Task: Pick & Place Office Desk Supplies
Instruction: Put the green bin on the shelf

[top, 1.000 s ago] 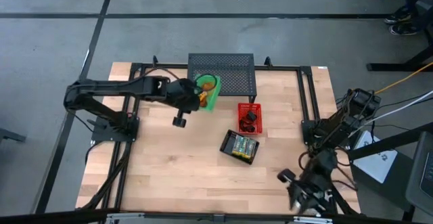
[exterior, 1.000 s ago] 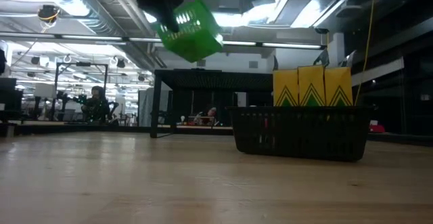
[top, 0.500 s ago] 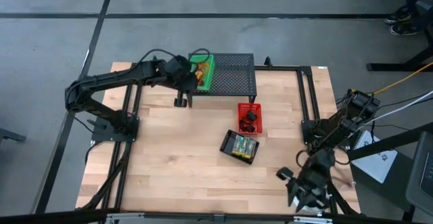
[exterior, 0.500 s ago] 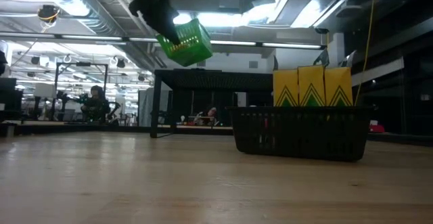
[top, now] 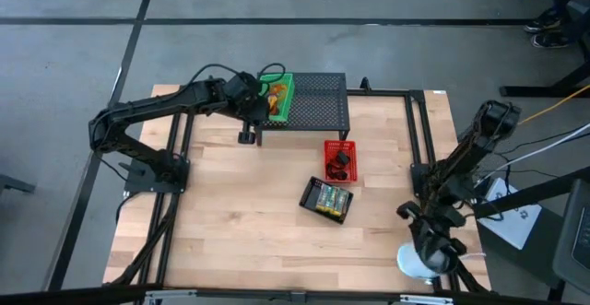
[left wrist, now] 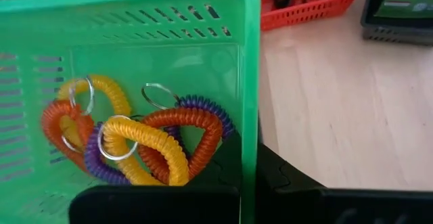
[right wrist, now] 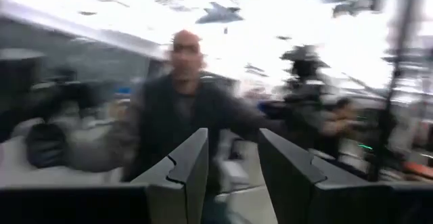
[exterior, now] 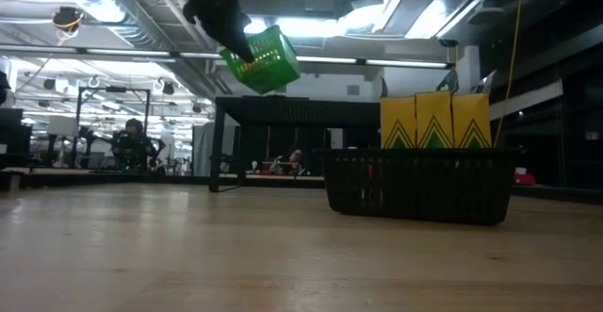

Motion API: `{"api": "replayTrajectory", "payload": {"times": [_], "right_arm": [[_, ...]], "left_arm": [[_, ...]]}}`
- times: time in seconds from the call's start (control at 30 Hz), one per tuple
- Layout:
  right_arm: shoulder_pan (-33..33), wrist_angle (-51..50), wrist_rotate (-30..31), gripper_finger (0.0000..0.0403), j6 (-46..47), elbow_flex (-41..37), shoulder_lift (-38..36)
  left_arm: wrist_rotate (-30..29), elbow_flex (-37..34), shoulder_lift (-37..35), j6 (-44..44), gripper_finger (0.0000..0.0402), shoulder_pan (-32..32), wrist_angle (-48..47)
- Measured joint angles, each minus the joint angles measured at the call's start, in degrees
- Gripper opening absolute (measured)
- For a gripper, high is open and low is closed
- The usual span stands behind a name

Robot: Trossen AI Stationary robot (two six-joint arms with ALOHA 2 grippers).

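Observation:
A green basket (top: 279,97) with purple, orange and yellow coiled loops (left wrist: 135,139) in it hangs in the air over the left end of the black mesh stand (top: 309,104). My left gripper (top: 263,105) is shut on it. A red basket (top: 339,160) with black clips and a black basket (top: 326,200) with yellow-green packets (exterior: 433,119) stand mid-table. My right gripper (right wrist: 233,176) is open at the table's near right corner (top: 430,248). It points up into the room with nothing between its fingers. My left gripper pinches the green basket's side wall (left wrist: 249,149) at its rim, with one finger inside the basket and one outside. The fingers come from the table's left, slanting down. The basket is lifted clear above the stand and is tilted (exterior: 262,59).
A round white object (top: 412,262) lies at the near right corner beside my right gripper. Bare wood lies across the near and left parts of the table (top: 230,222). A person shows in the room beyond, in the right wrist view.
My left gripper has swung toward the table's far edge with the green basket, from in front of the mesh stand to over its left end. The basket has stayed lifted and tilted. My right gripper has shifted toward the table's far edge, uncovering the round white object.

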Motion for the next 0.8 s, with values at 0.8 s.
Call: {"api": "replayTrajectory", "payload": {"times": [0.8], "right_arm": [[2.19, -8.36, 2.65, 0.0132, -0.06, -0.03, -12.47]], "left_arm": [[1.01, 0.00, 0.81, -0.91, 0.0003, -0.07, -0.19]]}}
